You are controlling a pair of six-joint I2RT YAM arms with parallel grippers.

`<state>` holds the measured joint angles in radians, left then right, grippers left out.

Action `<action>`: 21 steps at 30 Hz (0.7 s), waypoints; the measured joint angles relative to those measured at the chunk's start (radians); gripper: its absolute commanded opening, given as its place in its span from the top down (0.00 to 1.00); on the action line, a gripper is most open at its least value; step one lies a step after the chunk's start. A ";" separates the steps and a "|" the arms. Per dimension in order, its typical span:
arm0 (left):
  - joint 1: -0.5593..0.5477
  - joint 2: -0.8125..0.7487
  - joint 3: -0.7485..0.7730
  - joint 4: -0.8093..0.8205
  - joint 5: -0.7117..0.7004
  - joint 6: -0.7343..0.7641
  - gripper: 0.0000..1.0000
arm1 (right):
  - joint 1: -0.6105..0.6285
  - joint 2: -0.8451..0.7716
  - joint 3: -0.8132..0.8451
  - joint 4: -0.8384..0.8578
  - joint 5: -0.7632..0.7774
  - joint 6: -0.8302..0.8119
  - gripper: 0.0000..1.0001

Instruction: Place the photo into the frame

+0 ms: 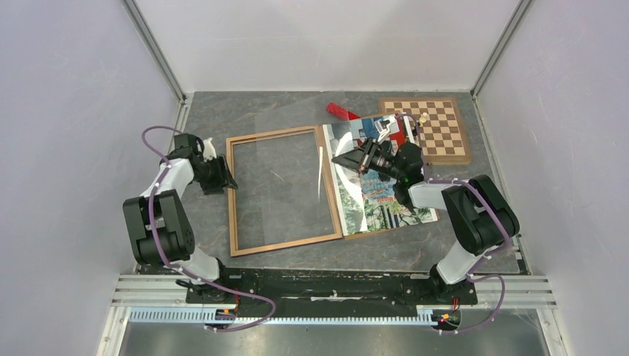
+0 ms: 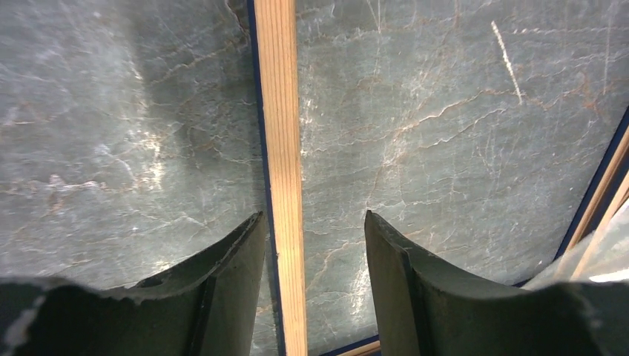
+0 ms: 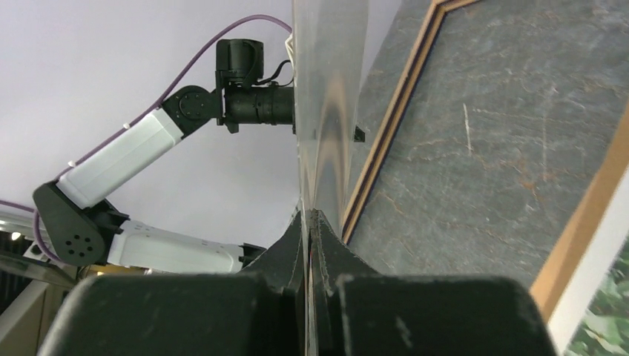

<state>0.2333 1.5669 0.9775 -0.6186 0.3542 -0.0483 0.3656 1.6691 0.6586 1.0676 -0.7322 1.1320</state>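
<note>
Straddling frame (image 2: 285,148), L claw (image 2: 314,216) open; R claw (image 3: 310,215) pinching clear sheet (image 3: 330,89).

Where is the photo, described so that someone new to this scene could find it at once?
On the grey table, look right of the empty wooden frame and nearer the arms than the chessboard. The photo lies flat there, partly under the right arm. It is the only colourful print, with green trees and red patches, unlike the bare frame and chequered board.

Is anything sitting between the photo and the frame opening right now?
Yes. A clear sheet, pinched in the right pincer, hangs over the frame opening, between it and the photo lying just right of it.
</note>
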 measured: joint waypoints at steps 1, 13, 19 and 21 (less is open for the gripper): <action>0.000 -0.009 0.005 -0.003 -0.006 0.000 0.41 | 0.002 0.003 0.006 0.008 0.000 0.009 1.00; 0.001 -0.129 0.060 -0.039 -0.024 0.001 0.26 | 0.061 0.097 0.068 0.114 0.012 0.116 1.00; 0.013 -0.172 0.105 -0.049 -0.065 0.001 0.21 | 0.096 0.163 0.105 0.131 0.023 0.157 1.00; 0.022 -0.183 0.120 -0.055 -0.071 0.001 0.21 | 0.105 0.180 0.118 0.141 0.031 0.167 1.00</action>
<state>0.2550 1.3838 1.0977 -0.6731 0.2836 -0.0475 0.4706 1.8492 0.7769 1.2083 -0.7013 1.2995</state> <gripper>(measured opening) 0.783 0.007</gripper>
